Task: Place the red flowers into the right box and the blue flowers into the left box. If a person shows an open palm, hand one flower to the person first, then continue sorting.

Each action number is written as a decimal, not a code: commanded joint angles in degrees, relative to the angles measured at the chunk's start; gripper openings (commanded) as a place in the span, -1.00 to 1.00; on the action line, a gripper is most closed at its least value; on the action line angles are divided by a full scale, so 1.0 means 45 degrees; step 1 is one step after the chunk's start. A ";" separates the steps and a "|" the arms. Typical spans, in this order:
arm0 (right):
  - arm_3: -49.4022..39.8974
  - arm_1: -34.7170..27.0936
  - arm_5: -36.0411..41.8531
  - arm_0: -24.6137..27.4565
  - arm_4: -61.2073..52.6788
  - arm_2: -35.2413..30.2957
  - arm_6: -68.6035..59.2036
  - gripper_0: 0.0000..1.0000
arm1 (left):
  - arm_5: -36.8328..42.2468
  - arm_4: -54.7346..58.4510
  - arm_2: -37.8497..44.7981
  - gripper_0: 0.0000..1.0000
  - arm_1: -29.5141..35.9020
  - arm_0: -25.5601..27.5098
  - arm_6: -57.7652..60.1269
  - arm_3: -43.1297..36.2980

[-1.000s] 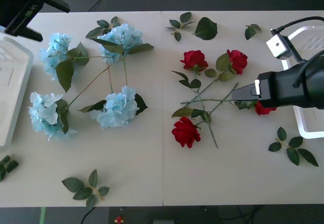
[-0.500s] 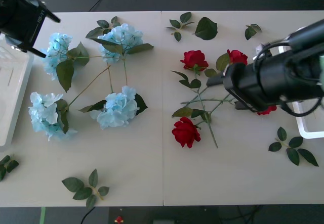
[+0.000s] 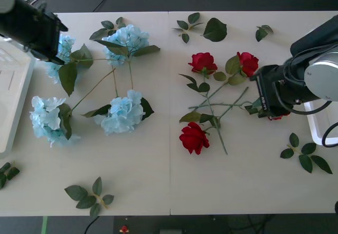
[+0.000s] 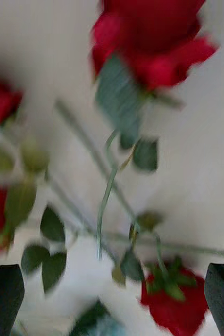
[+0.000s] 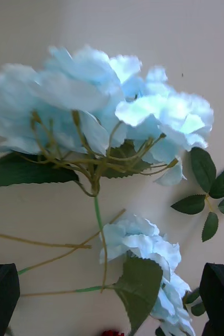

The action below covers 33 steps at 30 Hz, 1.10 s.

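Red flowers [image 3: 203, 62] lie tangled at centre right of the counter [image 3: 158, 181], where the right end effector [image 4: 112, 302], spread wide and empty above them, might snag crossed stems and drag several; the left end effector [image 5: 112, 304], likewise open, hovers over blue flowers [image 3: 124, 112] upper left.

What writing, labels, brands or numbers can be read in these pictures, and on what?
None can be read. The flowers, the leaves, the table and the white boxes carry no writing, and the black arm housings show no readable lettering now.
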 commanded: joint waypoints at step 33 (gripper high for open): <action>0.7808 0.2698 -0.3300 -0.3170 0.1954 0.2886 -0.2683 1.00 | -0.3215 -0.1027 -0.3914 1.00 -0.4797 -0.1968 0.0627 0.5680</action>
